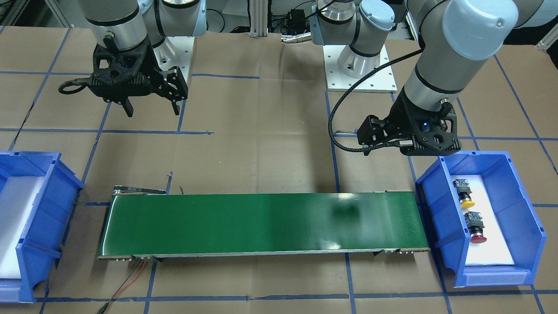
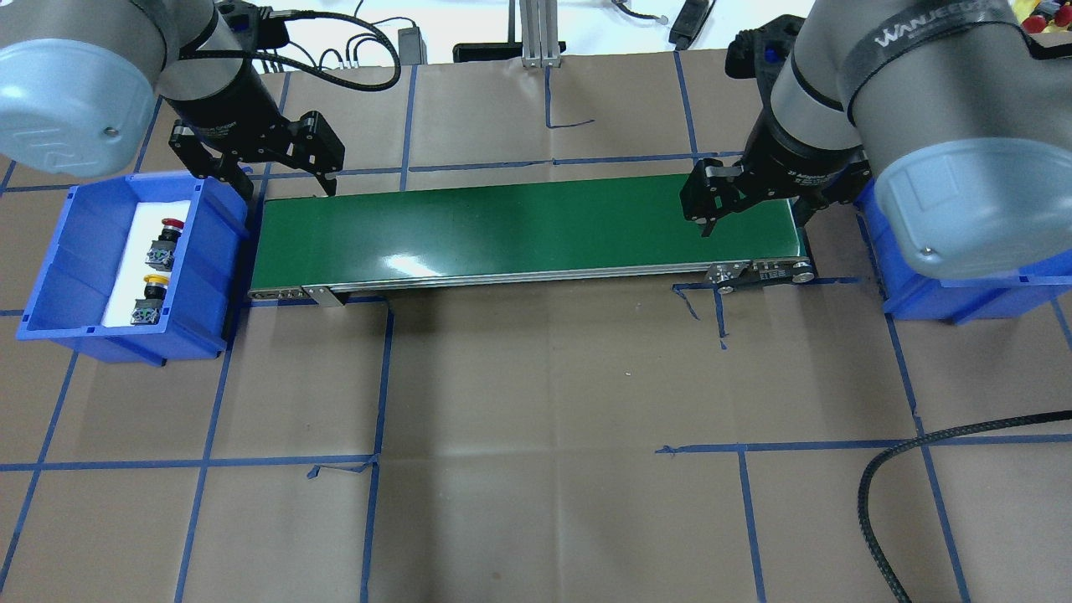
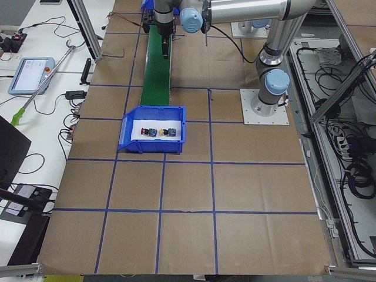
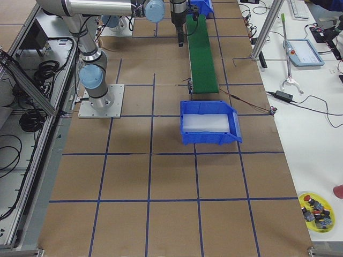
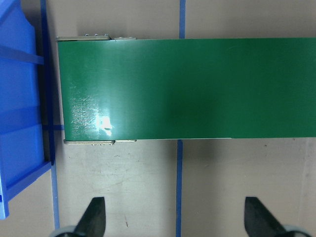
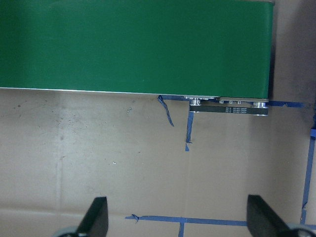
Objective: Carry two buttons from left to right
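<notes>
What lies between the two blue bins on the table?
A green conveyor belt runs between the blue bin on the robot's left and the blue bin on its right, an end near each. The front-facing view shows this.

yellow button (image 1: 464, 193) | red button (image 1: 475, 227) | side by side in blue bin (image 1: 521, 209)

Both buttons (image 2: 161, 249) in blue bin (image 2: 79, 255)

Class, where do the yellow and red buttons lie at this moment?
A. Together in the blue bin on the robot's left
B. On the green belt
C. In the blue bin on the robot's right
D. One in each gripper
A: the yellow button and the red button both rest on the white pad inside the left blue bin, not on the green belt.
</notes>
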`<action>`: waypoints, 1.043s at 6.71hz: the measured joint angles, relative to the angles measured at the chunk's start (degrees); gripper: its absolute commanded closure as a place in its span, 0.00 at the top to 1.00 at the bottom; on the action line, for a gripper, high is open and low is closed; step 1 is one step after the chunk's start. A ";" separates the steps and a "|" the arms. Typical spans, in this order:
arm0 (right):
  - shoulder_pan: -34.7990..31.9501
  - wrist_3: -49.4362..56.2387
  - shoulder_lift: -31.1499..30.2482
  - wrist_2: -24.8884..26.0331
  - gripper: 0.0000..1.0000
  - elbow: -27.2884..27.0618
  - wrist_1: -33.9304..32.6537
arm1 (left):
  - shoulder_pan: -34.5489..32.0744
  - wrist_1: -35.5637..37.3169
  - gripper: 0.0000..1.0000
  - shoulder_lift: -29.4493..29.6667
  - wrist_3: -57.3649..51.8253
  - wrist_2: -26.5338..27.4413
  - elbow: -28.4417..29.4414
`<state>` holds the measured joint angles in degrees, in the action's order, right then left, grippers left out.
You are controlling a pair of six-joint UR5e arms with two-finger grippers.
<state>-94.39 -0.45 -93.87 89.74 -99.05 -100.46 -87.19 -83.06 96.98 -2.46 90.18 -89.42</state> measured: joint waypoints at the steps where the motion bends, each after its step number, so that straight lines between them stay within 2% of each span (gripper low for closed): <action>1: 0.00 0.00 0.00 0.00 1.00 0.00 0.00 | 0.00 0.00 1.00 0.03 0.00 -0.02 0.02; 7: 0.00 0.15 -0.01 0.00 1.00 -0.09 0.28 | 0.01 0.02 1.00 -0.58 0.00 0.05 -0.40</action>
<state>-94.39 -0.29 -93.88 89.74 -99.14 -100.17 -87.17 -83.04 96.40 -2.46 90.23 -89.81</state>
